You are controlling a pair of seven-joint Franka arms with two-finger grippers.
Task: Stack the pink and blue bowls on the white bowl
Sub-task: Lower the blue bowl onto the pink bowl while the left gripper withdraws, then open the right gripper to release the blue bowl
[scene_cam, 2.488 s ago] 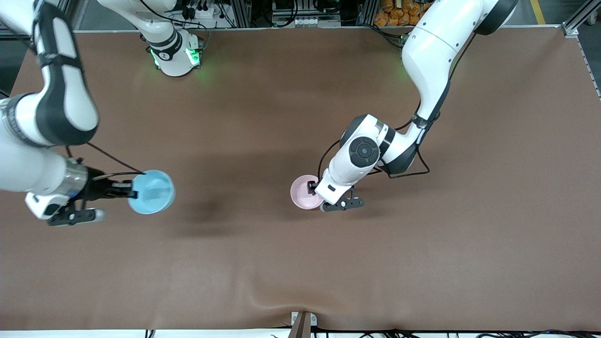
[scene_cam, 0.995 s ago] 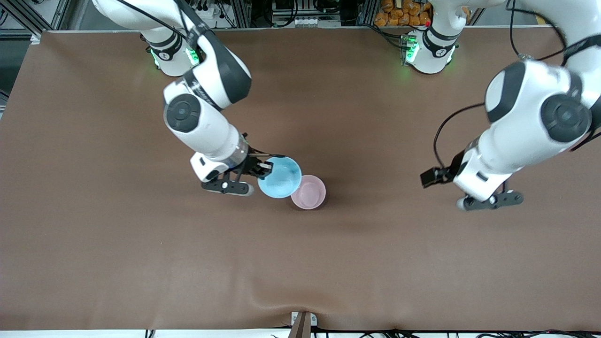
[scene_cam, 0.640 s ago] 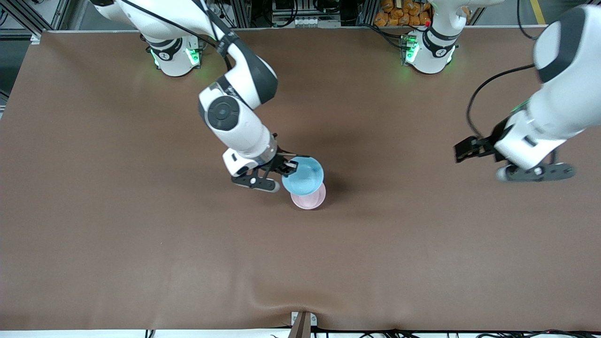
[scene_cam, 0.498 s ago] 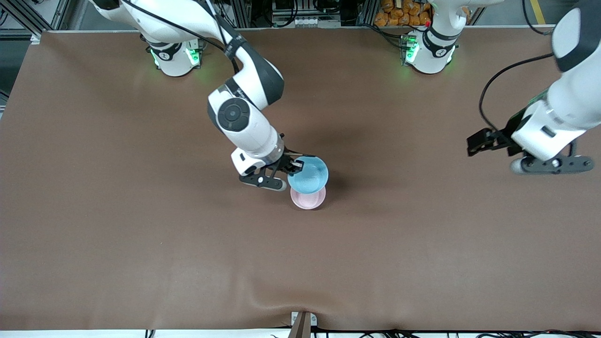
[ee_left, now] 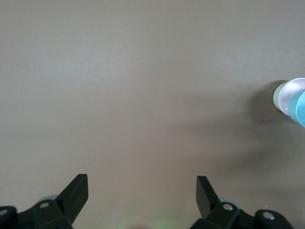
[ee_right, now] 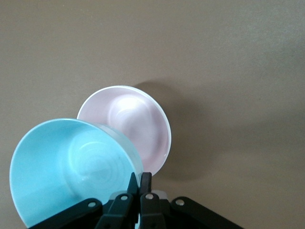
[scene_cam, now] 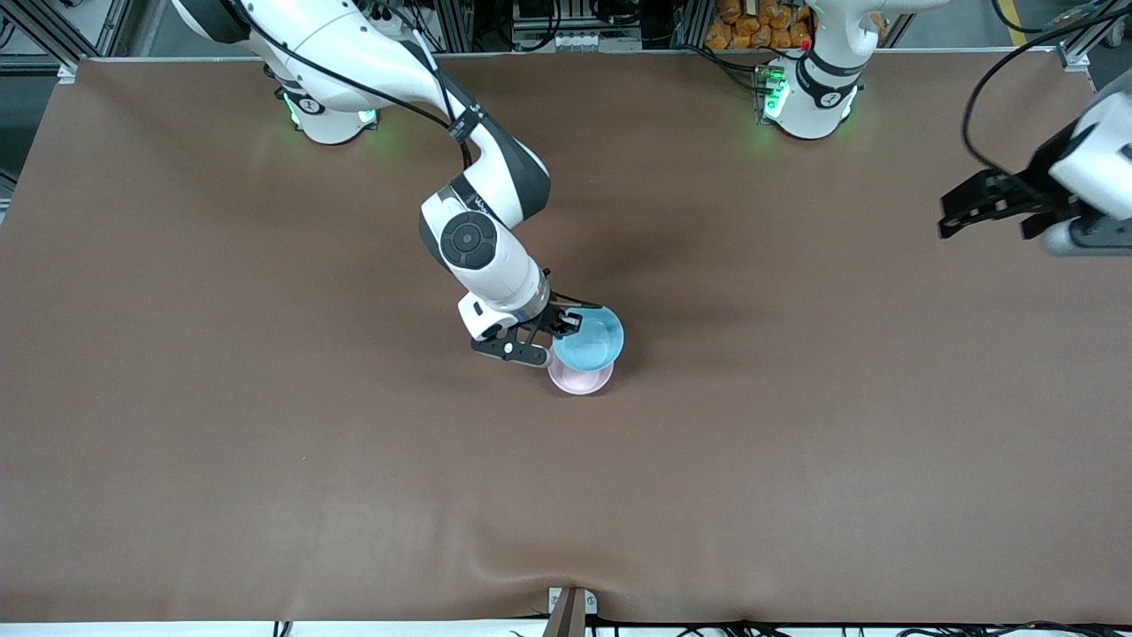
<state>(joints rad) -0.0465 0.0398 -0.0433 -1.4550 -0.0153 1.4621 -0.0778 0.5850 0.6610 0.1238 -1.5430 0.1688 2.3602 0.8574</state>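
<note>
1. Light sky-blue round bowl (scene_cam: 589, 344), smooth and glossy with faint concentric rings inside, hangs in the air over the pink bowl, pinched at its rim by the right gripper (scene_cam: 566, 324).
2. Right gripper's jaws are clamped tight on the blue bowl's thin wall; in the right wrist view the two black fingers (ee_right: 138, 183) meet with only the rim between them.
3. Pale pink round bowl (scene_cam: 579, 379), smooth and shiny inside, sits on the brown table (scene_cam: 265, 460) near the middle. From the front camera the blue bowl covers most of it; only a crescent of its rim nearest that camera shows.
4. In the right wrist view the blue bowl (ee_right: 71, 167) is tilted and overlaps only part of the pink bowl (ee_right: 131, 124); the two are not yet nested.
5. A whitish rim edge shows under the pink bowl; whether it belongs to a separate white bowl cannot be told.
6. Table covering is matte brown, with a slight ripple at the edge nearest the front camera.
7. Left gripper (scene_cam: 959, 211) waits in the air over the left arm's end of the table, well apart from the bowls, jaws spread wide and empty (ee_left: 142, 191).
8. Open tabletop on every side of the bowls.
</note>
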